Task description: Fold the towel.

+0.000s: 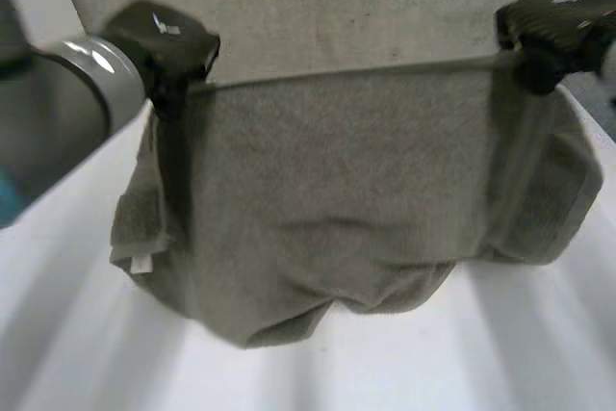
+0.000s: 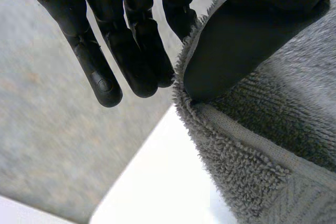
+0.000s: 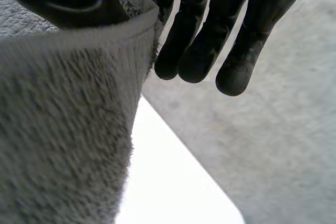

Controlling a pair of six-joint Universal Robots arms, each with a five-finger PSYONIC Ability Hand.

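Mid-fold, the left hand [image 1: 164,40] at ten o'clock and the right hand [image 1: 558,16] at two o'clock each pinch an end of the towel's [image 1: 337,190] raised edge between thumb and fingers, the cloth sagging toward six o'clock over the table [image 1: 520,353], so the next move likely calls for lowering that edge toward six o'clock.

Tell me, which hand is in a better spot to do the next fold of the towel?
Neither left nor right wins. The left hand and the right hand each pinch one end of the raised edge of the towel, so they should probably move it together.
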